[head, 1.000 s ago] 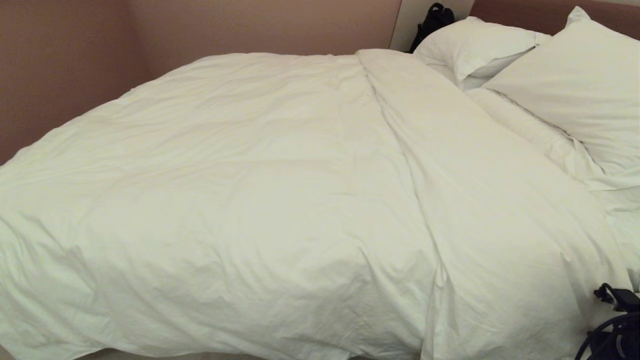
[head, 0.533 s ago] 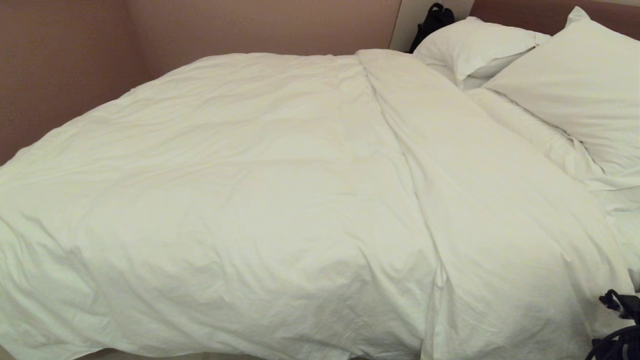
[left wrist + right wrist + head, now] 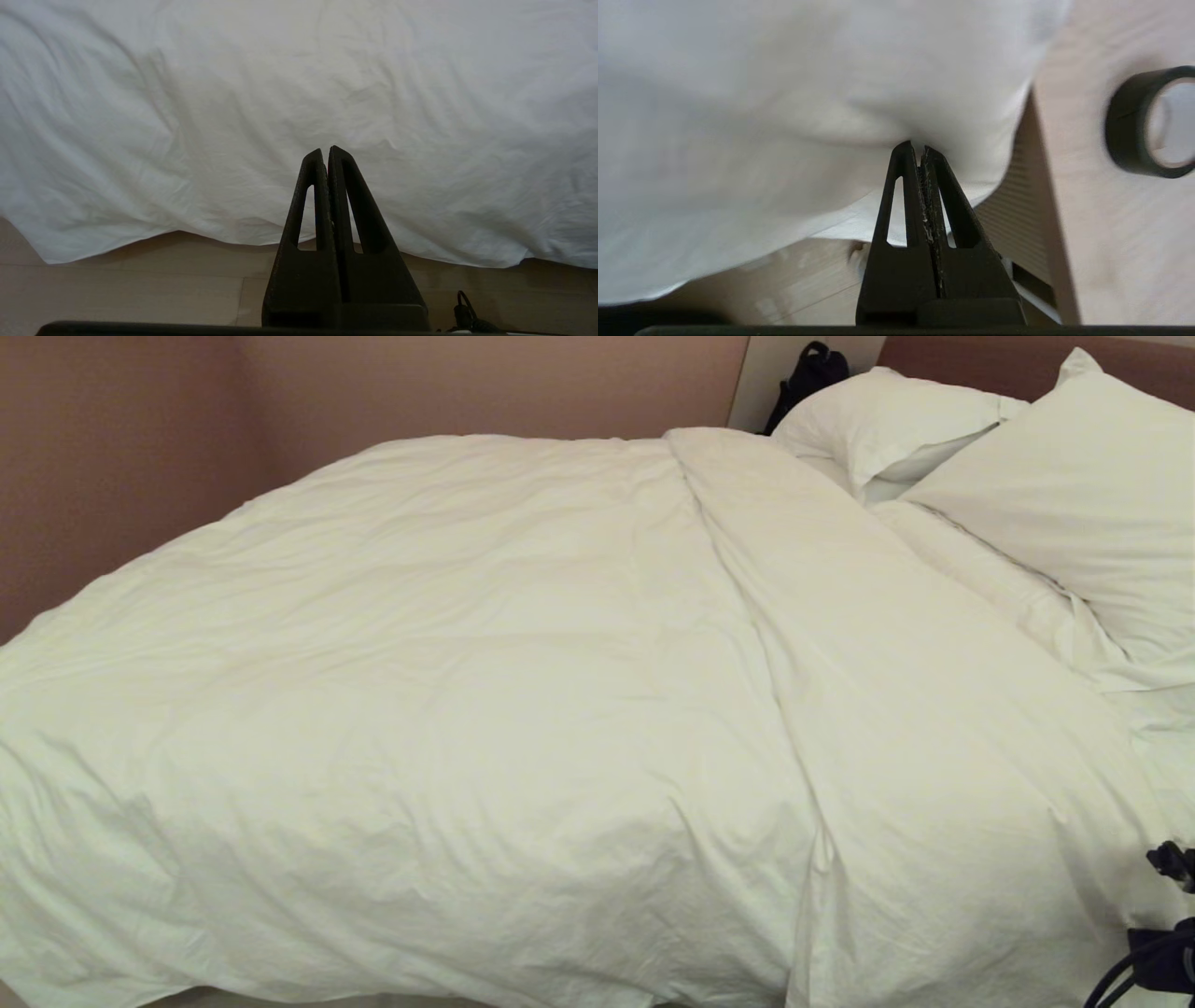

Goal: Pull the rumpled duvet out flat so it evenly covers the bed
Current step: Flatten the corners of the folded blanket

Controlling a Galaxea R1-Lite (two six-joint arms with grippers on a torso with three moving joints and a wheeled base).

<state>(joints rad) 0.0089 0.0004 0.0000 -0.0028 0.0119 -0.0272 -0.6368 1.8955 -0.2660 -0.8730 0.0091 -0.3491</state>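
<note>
A: Which way does the duvet (image 3: 523,709) lie?

B: It is spread over the bed (image 3: 1020,186), long axis running from the foot end at the left of the head view toward the pillows (image 3: 1055,504) at the upper right. A raised fold runs across it, from the far side near the wall down to the near edge, setting off a band at the pillow end. The cover is wrinkled all over.

A: Does it hang over the near side?

B: Yes. In the left wrist view its wavy lower edge hangs down to just above the pale wood floor (image 3: 121,294). In the right wrist view a corner of it droops beside the ribbed brown-grey side of a bedside table.

A: And the grippers?

B: The left gripper (image 3: 326,150) has its fingers pressed together with nothing between them, pointing at the hanging cloth but apart from it. The right gripper (image 3: 915,145) also has its fingers closed tight; the tips sit against the outer face of the drooping duvet corner, and whether any cloth is pinched I cannot tell. Only part of that arm shows at the lower right edge of the head view.

A: The room?

B: Brownish-pink walls behind the bed, a reddish-brown headboard (image 3: 980,359) behind the pillows, and a black bag (image 3: 810,369) in the gap beside it. A black roll of tape (image 3: 1150,123) lies on the bedside table next to the bed.
</note>
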